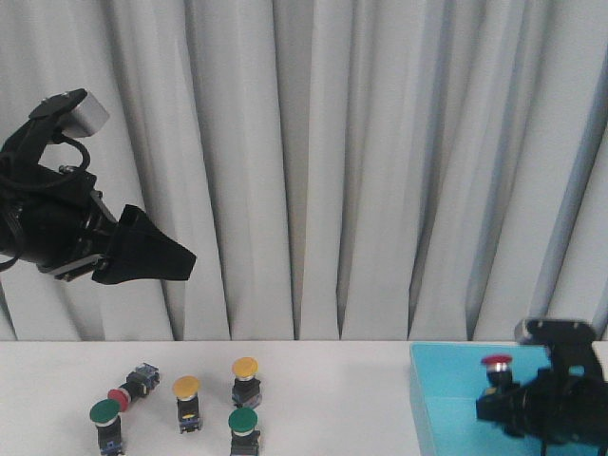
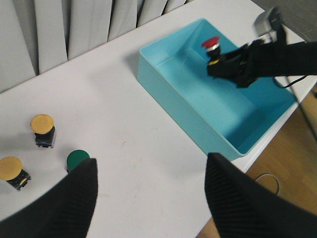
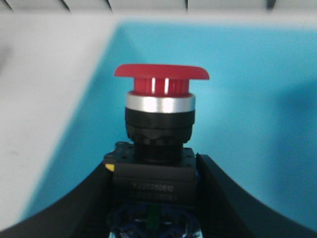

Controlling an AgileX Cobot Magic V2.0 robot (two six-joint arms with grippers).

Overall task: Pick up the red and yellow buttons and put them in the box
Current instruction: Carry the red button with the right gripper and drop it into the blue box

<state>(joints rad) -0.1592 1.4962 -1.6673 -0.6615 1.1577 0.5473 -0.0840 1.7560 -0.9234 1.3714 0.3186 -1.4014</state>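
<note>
Tabletop: two yellow buttons (image 1: 186, 387), two green buttons (image 1: 104, 410).

Left arm (image 1: 57, 223): matte black housing, black cables looped beside it, a grey box-shaped camera (image 1: 81, 112) mounted behind the fingers. Left fingers (image 2: 233, 198): broad, black, finely ribbed. Right arm (image 1: 551, 399): black, with a grey-topped camera (image 1: 556, 330) above the fingers.
</note>
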